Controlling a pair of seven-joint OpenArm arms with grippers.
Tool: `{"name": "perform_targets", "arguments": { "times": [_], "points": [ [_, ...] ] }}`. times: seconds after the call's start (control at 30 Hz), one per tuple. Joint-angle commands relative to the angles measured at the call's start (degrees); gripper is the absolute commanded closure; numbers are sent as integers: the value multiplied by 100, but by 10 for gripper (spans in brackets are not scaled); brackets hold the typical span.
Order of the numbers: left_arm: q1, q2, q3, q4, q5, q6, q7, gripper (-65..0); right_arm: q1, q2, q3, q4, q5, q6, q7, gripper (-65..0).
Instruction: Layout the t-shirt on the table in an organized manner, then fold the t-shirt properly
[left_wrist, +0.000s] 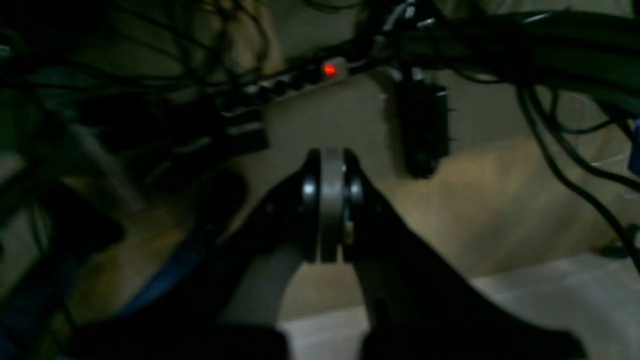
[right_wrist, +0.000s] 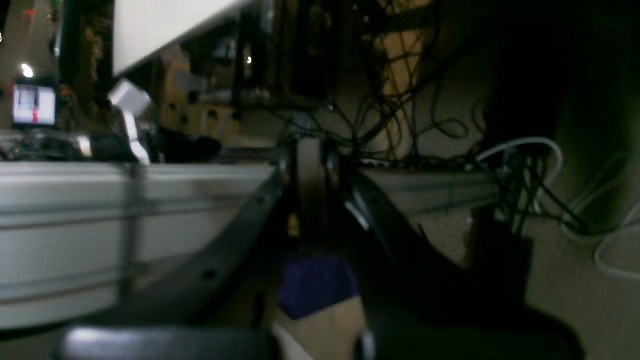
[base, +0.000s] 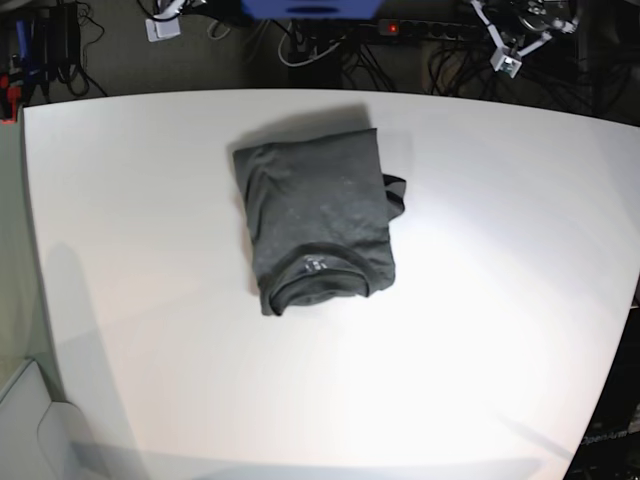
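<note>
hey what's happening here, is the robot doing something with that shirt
Nothing is touching the t-shirt at this moment. It lies folded into a compact rectangle near the middle of the white table, collar toward the near edge. The left gripper shows at the top right edge of the overhead view. Both wrist cameras look off the table at cables and floor, with the left gripper and the right gripper shut and empty.

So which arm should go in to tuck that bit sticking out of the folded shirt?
Probably left: the stray fold pokes out on the t-shirt's right side in the base view, the left arm's side. Both grippers are shut, off the table.
</note>
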Motion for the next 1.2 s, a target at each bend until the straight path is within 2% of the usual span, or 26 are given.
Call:
{"name": "perform_targets", "arguments": {
  "times": [0.0, 0.13, 0.23, 0.3, 0.5, 0.6, 0.67, 0.73, 0.9, 0.97, 1.0, 1.03, 1.07, 1.17],
  "points": [
    [-58, -76, 31, -208, -103, -23, -199, 0, 3, 30, 10, -199, 32, 58, 139, 0],
    [-506, -76, 163, -1615, -60, -23, -1052, 0, 328, -128, 1, -1359, 14, 58, 306, 0],
    [-911, -120, 471, -2819, -60, -23, -1685, 0, 776, -128, -139, -2449, 14, 58, 535, 0],
    [-1165, -208, 699, -3619, -60, -23, -2125, 0, 1163, -146, -368, -3311, 14, 58, 825, 0],
    [-1675, -260, 1701, -5228, -103, -1, -3311, 0, 2702, -559, -904, -6502, 14, 58, 1994, 0],
    [-1825, -120, 1930, -5553, -112, 649, -3355, 0, 3405, -779, -931, -7957, 23, 58, 2785, 0],
    [-1913, -23, 1948, -5703, -112, 1107, -3171, 0, 3695, -849, -931, -7957, 23, 58, 3040, 0],
    [-1930, 30, 1930, -5782, -112, 1546, -3092, 0, 3757, -866, -939, -7957, 23, 27, 3058, 0],
    [-1930, 469, 1921, -5808, -112, 2865, -3083, 0, 3765, -796, -1107, -7957, 14, -2689, 3066, 0],
    [-2001, 645, 1921, -5808, -112, 3260, -3100, 0, 3783, -787, -1449, -7957, 14, -3735, 3066, 0],
    [-2106, 742, 1921, -5817, -121, 3392, -3100, 0, 3783, -787, -1669, -7957, 14, -4157, 3058, 0],
    [-2176, 821, 1912, -5817, -130, 3515, -3074, 0, 3783, -796, -1880, -7935, 14, -4483, 3058, 0],
    [-2220, 883, 1904, -5817, -191, 3621, -3074, 0, 3783, -805, -2065, -7917, 14, -4658, 3049, 0],
    [-2247, 1014, 1710, -5817, -605, 3981, -3065, 0, 3783, -919, -2496, -7909, 23, -4702, 3049, 0]
  ]
}}
